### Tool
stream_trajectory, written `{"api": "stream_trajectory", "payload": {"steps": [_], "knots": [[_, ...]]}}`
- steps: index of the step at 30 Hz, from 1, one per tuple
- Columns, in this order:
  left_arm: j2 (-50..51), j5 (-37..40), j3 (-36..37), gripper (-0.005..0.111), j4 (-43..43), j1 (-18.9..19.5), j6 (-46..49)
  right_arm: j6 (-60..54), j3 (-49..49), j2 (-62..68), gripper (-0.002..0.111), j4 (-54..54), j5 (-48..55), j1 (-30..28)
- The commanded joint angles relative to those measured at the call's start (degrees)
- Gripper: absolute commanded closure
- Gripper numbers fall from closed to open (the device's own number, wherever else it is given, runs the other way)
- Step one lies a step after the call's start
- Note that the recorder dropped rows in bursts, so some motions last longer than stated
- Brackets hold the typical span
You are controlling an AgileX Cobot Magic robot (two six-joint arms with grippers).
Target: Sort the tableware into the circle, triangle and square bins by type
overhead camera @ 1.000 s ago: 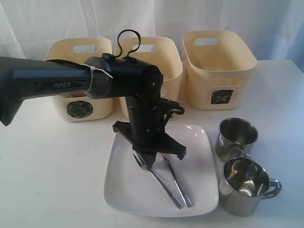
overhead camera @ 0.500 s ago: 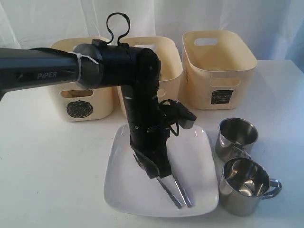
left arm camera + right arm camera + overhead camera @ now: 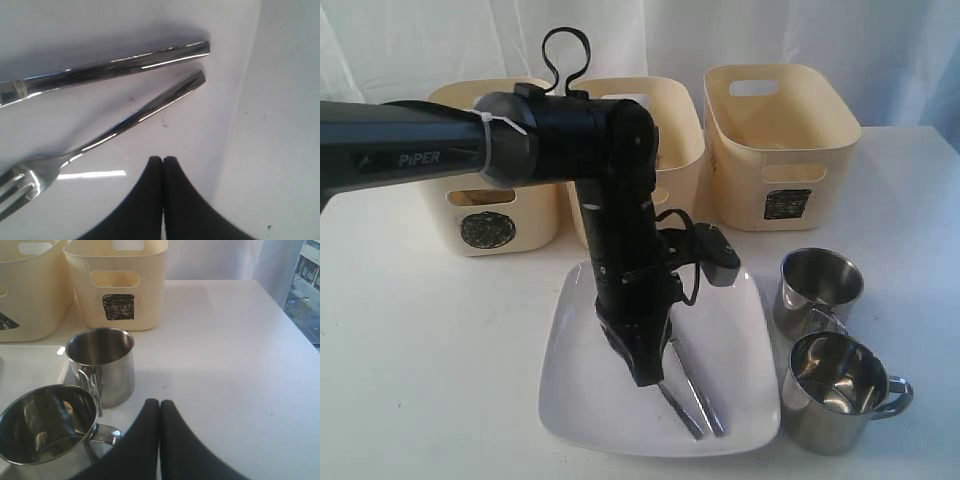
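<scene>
Three cream bins [image 3: 780, 140] stand beyond the left claw [image 3: 163, 159], which hangs clenched and empty over the large white square plate [image 3: 585, 390]. Two steel mugs [image 3: 102, 365] sit just ahead of the right claw [image 3: 159, 402], also clenched on nothing. A knife [image 3: 115, 65] and fork [image 3: 125, 127] lie on the plate just past the left claw's tips, untouched.

Table [image 3: 410, 380], back row, left to right: circle bin [image 3: 485, 215], middle bin [image 3: 675, 125], square bin [image 3: 780, 150], side by side.
In front of the middle bin: square plate [image 3: 585, 395].
On the plate: fork [image 3: 140, 117] and knife [image 3: 110, 67], side by side, handle ends near one plate edge.
Right of the plate: far mug [image 3: 818, 285], upright; near mug [image 3: 835, 395], upright, just in front of it.
</scene>
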Motion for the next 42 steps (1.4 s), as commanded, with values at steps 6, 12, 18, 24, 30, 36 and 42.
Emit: {"api": "stream_trajectory", "payload": {"steps": [6, 12, 18, 24, 30, 36, 42], "knots": [[-0.7, 2.1, 0.4, 0.107, 1.1, 0.0, 0.5, -0.2, 0.3, -0.3, 0.108, 0.0, -0.8, 0.1], [-2.1, -1.5, 0.4, 0.092, 2.0, 0.0, 0.5, -0.2, 0.3, -0.3, 0.108, 0.0, -0.8, 0.1], [-2.3, -3.1, 0.4, 0.085, 2.0, 0.0, 5.4, -0.2, 0.3, -0.3, 0.108, 0.0, -0.8, 0.1], [-2.0, 1.7, 0.4, 0.069, 2.2, 0.0, 15.8, -0.2, 0.3, -0.3, 0.108, 0.0, -0.8, 0.1], [-1.8, 2.4, 0.4, 0.054, 2.9, 0.0, 25.8, -0.2, 0.3, -0.3, 0.108, 0.0, -0.8, 0.1], [0.1, 1.3, 0.4, 0.054, 2.9, 0.0, 31.3, -0.2, 0.3, -0.3, 0.108, 0.0, -0.8, 0.1], [1.7, -3.3, 0.5, 0.054, 3.1, 0.0, 35.4, -0.2, 0.3, -0.3, 0.108, 0.0, -0.8, 0.1]]}}
